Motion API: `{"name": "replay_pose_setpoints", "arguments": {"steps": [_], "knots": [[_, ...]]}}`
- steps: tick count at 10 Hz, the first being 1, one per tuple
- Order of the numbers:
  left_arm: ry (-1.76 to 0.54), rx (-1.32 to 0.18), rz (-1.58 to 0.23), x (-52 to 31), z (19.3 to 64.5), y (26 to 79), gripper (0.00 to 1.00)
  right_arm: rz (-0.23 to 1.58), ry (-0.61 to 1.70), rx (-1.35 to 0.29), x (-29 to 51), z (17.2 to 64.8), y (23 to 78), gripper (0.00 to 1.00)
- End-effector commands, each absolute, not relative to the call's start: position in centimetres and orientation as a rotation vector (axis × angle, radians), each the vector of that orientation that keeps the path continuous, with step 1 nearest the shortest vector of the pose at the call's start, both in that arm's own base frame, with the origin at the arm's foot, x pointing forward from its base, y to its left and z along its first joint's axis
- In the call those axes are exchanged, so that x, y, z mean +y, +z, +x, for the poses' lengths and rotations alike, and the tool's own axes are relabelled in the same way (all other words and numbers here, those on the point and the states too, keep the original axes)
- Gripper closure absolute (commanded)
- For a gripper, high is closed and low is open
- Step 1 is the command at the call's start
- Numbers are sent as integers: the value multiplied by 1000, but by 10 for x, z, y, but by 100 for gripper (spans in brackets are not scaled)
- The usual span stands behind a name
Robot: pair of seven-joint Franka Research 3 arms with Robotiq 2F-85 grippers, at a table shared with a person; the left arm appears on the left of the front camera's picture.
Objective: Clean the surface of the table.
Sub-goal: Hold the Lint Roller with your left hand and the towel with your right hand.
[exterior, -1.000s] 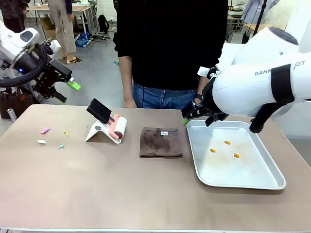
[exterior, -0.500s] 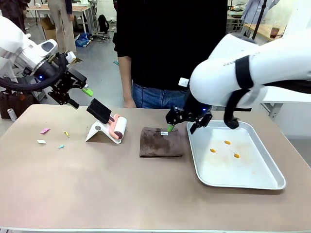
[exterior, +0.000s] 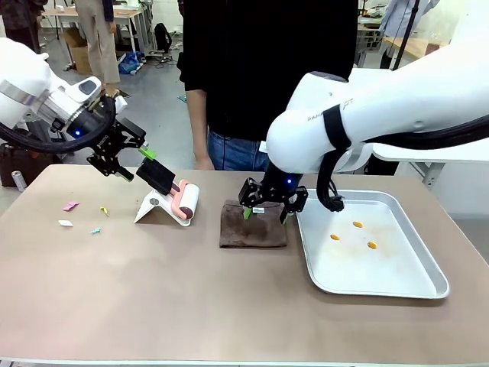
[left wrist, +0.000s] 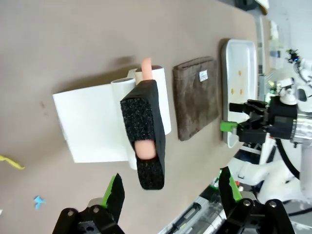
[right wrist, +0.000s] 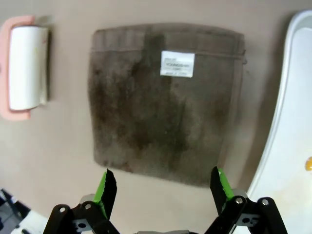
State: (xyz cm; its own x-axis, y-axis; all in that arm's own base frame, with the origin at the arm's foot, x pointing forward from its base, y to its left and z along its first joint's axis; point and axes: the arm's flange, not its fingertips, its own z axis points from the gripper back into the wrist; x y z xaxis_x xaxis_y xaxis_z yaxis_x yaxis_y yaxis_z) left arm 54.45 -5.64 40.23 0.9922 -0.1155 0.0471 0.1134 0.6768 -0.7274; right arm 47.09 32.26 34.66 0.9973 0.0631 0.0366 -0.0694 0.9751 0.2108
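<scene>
Hangs right gripper wide open above brown cloth mid-table, probably to wipe with it; aims left gripper, equally wide, at lint roller handle, 9 o'clock of cloth.

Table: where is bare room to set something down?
Bare: the near strip of the table, in front of the lint roller, cloth and tray. Crowded: the far row, with paper scraps at left and the left claw and right claw above it.
</scene>
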Motion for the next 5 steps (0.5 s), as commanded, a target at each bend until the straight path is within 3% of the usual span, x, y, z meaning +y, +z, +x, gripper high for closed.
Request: {"name": "replay_pose_setpoints", "arguments": {"steps": [1,5], "knots": [[-110,9,-842,-58,543,395,0,127,48,-10,341,485,344,0],[-96,9,-856,-59,546,387,0,108,26,-27,340,482,349,0]]}}
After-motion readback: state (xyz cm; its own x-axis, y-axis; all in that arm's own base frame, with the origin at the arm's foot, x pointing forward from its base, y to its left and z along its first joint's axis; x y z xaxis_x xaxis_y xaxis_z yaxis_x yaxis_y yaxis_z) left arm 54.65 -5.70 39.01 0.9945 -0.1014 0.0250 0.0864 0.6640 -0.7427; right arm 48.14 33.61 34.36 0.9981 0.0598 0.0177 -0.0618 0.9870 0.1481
